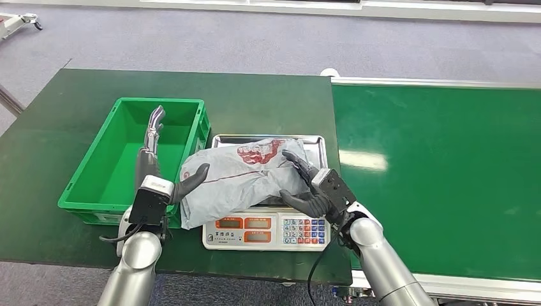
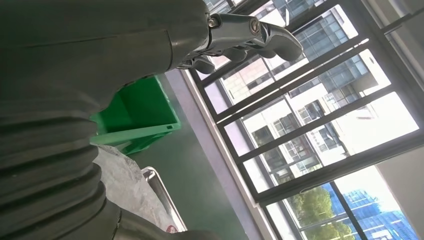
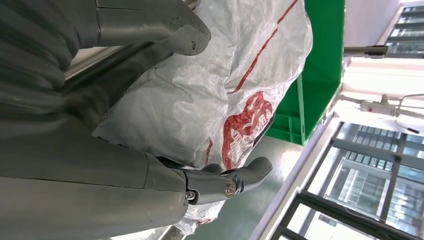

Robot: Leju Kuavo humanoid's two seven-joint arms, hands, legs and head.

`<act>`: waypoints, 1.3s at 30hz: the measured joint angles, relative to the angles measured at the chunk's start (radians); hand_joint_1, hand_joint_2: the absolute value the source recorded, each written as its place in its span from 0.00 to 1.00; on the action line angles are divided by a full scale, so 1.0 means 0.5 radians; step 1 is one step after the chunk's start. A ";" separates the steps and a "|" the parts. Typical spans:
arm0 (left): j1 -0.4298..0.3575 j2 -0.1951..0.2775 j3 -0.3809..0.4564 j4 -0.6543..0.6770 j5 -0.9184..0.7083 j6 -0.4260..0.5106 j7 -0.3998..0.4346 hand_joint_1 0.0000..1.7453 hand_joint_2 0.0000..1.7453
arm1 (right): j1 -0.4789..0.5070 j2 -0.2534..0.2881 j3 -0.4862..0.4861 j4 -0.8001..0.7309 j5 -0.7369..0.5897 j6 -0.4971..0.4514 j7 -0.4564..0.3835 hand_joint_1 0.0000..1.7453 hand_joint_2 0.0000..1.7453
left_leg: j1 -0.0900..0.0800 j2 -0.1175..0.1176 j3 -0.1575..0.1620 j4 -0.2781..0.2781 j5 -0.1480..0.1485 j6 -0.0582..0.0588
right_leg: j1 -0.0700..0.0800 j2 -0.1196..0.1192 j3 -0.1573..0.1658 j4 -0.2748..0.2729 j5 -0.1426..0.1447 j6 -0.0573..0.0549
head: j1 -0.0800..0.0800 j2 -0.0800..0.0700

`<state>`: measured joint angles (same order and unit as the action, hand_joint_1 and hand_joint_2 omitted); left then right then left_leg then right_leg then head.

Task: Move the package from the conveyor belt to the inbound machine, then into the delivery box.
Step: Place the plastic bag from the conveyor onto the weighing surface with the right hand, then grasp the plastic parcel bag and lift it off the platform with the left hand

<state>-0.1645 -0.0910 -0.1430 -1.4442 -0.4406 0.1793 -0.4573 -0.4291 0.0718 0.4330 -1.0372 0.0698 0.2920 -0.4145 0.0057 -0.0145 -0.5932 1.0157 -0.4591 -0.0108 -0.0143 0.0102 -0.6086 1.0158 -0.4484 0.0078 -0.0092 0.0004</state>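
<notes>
Two hands bracket the package [image 1: 245, 178], a crumpled grey plastic mailer with red print lying on the scale [image 1: 265, 229] tray. The right hand [image 1: 312, 185] is open at its right end, fingers over the top. The left hand [image 1: 159, 185] is spread, thumb touching the left end, fingers over the green bin [image 1: 83, 185].

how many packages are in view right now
1: a grey package with red print lies on the scale's tray, between the left hand and right hand. The green bin looks empty.
</notes>
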 joint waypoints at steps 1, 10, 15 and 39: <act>-0.001 0.001 -0.001 0.001 0.000 0.000 0.001 0.00 1.00 | 0.010 -0.002 0.000 -0.017 -0.001 0.000 0.004 0.00 1.00 | 0.000 0.000 0.000 0.000 0.000 0.000 | 0.000 0.000 0.000 0.000 0.000 0.000 | 0.000 0.000; 0.002 0.019 -0.008 0.011 -0.218 -0.020 0.084 0.00 1.00 | 0.227 -0.036 0.000 -0.358 -0.021 -0.069 0.055 0.00 1.00 | 0.000 0.000 -0.001 0.000 -0.001 0.000 | 0.000 0.000 -0.001 0.000 -0.001 0.000 | 0.000 0.000; -0.022 0.037 -0.030 0.061 -0.338 -0.085 0.124 0.00 1.00 | 0.347 -0.063 -0.046 -0.487 -0.126 -0.063 0.019 0.00 1.00 | 0.000 0.000 -0.001 0.000 -0.001 0.000 | 0.000 0.000 -0.001 0.000 -0.001 0.000 | 0.000 0.000; -1.004 0.168 -0.677 1.531 -1.012 -0.979 -0.260 0.00 1.00 | 0.348 -0.027 -0.285 -0.479 -0.440 0.356 -0.060 0.00 1.00 | 0.000 -0.002 0.001 0.000 0.004 0.001 | 0.000 -0.001 0.003 0.000 0.005 -0.001 | 0.000 0.000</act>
<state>-0.6665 -0.0072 -0.4814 -0.6787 -0.9466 -0.3102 -0.5871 -0.2551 0.0583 0.2903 -1.2767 -0.1501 0.4700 -0.4446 0.0056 -0.0155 -0.5929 1.0157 -0.4571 -0.0105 -0.0145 0.0096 -0.6072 1.0159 -0.4460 0.0076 -0.0092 0.0004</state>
